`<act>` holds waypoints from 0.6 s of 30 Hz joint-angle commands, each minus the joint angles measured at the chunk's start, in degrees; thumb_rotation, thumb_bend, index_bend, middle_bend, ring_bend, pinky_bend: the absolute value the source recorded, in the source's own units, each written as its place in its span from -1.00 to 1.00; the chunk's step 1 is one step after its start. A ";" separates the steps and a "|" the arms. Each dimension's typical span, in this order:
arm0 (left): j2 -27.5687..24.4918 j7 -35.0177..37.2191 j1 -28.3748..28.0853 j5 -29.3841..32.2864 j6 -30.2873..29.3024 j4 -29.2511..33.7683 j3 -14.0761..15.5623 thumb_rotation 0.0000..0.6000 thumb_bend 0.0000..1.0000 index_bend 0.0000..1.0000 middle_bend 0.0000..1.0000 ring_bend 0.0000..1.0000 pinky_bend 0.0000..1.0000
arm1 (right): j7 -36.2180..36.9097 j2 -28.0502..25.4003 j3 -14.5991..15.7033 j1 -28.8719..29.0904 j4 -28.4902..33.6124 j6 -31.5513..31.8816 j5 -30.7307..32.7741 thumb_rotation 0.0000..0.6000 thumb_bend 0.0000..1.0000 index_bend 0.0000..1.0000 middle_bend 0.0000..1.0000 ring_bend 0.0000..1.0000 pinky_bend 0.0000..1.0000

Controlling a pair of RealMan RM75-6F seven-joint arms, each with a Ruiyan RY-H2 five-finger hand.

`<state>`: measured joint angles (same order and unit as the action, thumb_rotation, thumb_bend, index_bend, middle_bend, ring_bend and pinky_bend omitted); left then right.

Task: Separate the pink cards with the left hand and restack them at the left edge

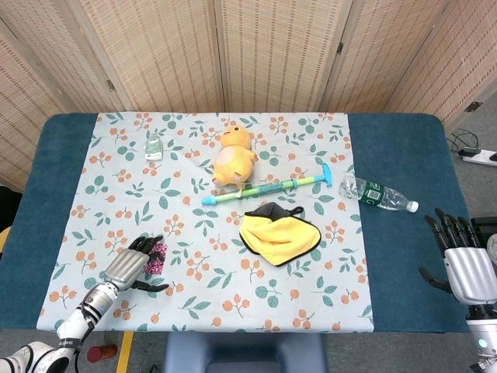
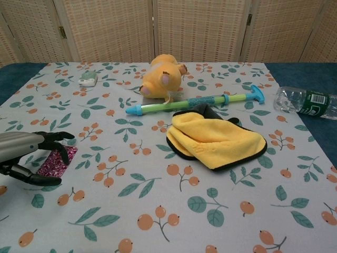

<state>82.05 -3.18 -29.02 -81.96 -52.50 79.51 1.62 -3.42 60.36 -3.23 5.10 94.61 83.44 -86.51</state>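
The pink patterned cards [image 1: 158, 256] [image 2: 55, 161] lie flat on the floral cloth near its front left. My left hand [image 1: 129, 265] [image 2: 26, 153] is low over the table just left of them. Its curled fingertips [image 2: 62, 149] lie over the cards' left part and hide it, while the thumb [image 2: 37, 179] rests on the cloth nearer the front, apart from the cards. Nothing is pinched between them. My right hand [image 1: 464, 261] hovers beyond the table's right edge, fingers spread and holding nothing.
A yellow cloth [image 1: 279, 234] lies mid-table, with a green-blue water squirter [image 1: 268, 188] and a yellow plush toy [image 1: 233, 159] behind it. A plastic bottle [image 1: 378, 194] is at the right, and a small white-green object [image 1: 154, 149] sits far back left.
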 commanded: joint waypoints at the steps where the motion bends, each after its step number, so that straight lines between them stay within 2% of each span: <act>1: 0.01 -0.94 0.31 0.71 -0.34 -0.30 0.02 -0.26 -0.73 -0.31 -1.00 -1.00 -1.00 | -0.05 -0.06 -0.01 -0.05 0.07 0.12 -0.05 1.00 -0.54 -1.00 -1.00 -1.00 -1.00; 18: -5.40 -0.48 3.29 4.27 -1.35 -2.22 1.04 -0.26 -0.73 -0.31 -1.00 -1.00 -1.00 | 0.68 -0.16 0.02 -0.65 -0.12 1.23 -0.27 1.00 -0.54 -1.00 -1.00 -1.00 -1.00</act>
<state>76.98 -3.61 -25.92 -77.86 -53.73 77.16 2.59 -2.75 60.20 -3.22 4.46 94.48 84.66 -86.76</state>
